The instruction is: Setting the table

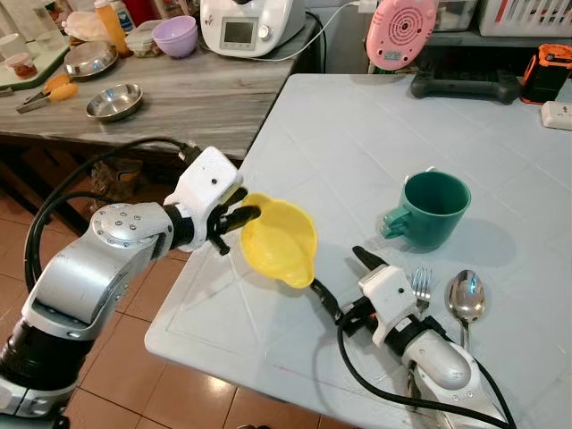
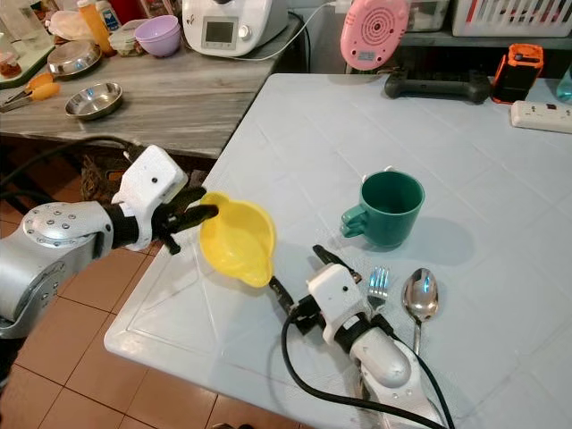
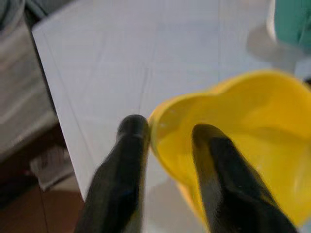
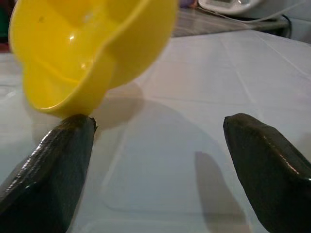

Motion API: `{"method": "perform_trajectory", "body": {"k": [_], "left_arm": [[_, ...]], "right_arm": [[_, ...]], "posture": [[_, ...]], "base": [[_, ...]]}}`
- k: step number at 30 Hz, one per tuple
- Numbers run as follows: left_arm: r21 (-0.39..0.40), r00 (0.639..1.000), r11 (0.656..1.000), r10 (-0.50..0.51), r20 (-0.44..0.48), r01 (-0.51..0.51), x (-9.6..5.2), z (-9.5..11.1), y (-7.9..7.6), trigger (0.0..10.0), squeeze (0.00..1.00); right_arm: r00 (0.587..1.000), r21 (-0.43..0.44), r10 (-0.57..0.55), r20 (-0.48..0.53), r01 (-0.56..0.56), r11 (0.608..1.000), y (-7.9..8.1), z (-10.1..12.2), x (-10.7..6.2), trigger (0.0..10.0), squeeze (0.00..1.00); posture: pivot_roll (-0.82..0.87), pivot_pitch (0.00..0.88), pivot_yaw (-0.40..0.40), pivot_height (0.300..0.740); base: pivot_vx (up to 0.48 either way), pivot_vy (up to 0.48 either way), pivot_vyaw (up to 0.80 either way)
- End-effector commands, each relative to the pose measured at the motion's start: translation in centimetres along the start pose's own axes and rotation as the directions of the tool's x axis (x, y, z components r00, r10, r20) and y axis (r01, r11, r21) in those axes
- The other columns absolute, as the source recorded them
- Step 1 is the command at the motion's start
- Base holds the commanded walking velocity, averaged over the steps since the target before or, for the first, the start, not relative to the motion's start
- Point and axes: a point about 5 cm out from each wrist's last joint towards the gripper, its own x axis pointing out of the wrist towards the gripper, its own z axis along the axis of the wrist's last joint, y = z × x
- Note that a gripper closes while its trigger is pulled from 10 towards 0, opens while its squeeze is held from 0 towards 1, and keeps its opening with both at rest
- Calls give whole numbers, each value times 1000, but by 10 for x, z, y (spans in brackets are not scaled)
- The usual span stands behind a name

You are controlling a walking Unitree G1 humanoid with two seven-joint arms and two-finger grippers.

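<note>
I am looking down on a pale blue-grey tabletop (image 1: 375, 143) scored with faint square lines, its near corner over a terracotta tile floor (image 1: 134, 357); to the robot's left stands a grey wood-grain counter (image 1: 197, 98), touching or just beside the table's edge. On the counter sit a small steel dish (image 1: 113, 101), a lilac plastic bowl (image 1: 175, 36), an orange-capped bottle (image 1: 111, 24) and a white kitchen machine with a screen (image 1: 252, 25); at the table's far edge stand a pink round fan (image 1: 401, 32), a black game controller (image 1: 465, 87) and an orange-and-black device (image 1: 545, 73).

My left gripper (image 1: 241, 214) holds the yellow plastic bowl (image 1: 279, 241) by its rim — one finger inside, one outside (image 3: 130, 145) — tilted and raised above the table's near corner. My right gripper (image 1: 338, 284) rests low on the table with fingers spread wide, one fingertip (image 4: 63, 150) just under the bowl's lower lip; I cannot tell whether they touch. Beside that arm lie a steel fork (image 1: 421, 288) and a steel spoon (image 1: 466, 297) side by side; beyond them a dark green ceramic mug (image 1: 431, 209) stands upright, its handle towards the robot's left.
</note>
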Motion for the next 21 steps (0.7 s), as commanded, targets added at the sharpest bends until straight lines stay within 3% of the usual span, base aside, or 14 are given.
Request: {"method": "perform_trajectory", "body": {"k": [1,6,14,21], "left_arm": [[-1,1000,1000,-2,10,2,0,0,1,10000,1000],[16,1000,999,-28,2,28,1,-1,-2,10000,1000],[2,997,997,-72,2,72,18,-11,-20,10000,1000],[-67,999,997,-49,1,49,31,-25,-24,10000,1000]], "right_arm": [[998,-4,30,61,-29,1000,5,10,7,10000,0],[997,-4,39,61,-39,999,6,9,9,10000,0],[997,2,55,55,-55,998,6,8,10,10000,0],[1000,14,25,-14,-25,1000,-6,-4,-17,10000,0]], "posture": [[-143,118,133,740],[-137,114,125,740],[-136,114,124,740],[-154,125,133,740]], "base": [[0,0,0],[0,0,0],[0,0,0],[0,0,0]]}}
